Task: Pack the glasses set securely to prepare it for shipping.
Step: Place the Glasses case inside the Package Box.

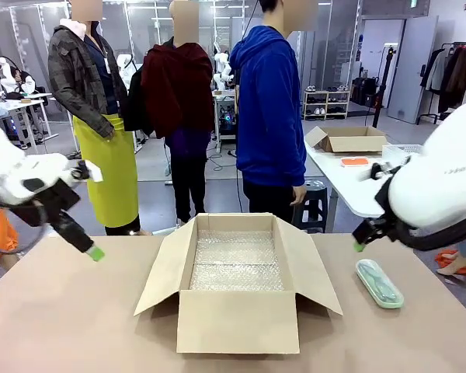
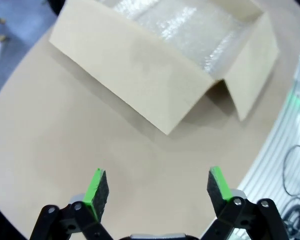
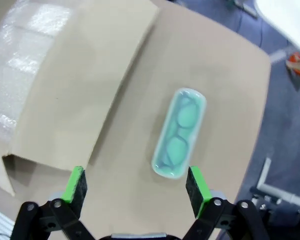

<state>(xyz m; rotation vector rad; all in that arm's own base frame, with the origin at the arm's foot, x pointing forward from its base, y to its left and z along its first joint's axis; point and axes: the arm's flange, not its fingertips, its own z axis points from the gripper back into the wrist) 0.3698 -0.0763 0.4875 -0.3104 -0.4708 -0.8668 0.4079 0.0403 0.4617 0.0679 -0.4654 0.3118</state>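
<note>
Two sets of fingers stand wide open, gripping nothing. The left gripper [image 2: 158, 186] hangs over bare table [image 1: 62, 326] to the left of the open cardboard box [image 1: 237, 320], which is lined with bubble wrap [image 1: 237, 260]. The right gripper [image 3: 135, 186] hovers above the mint green glasses case [image 1: 379, 284], without touching it. The case lies flat on the table to the right of the box, clear of its flap.
</note>
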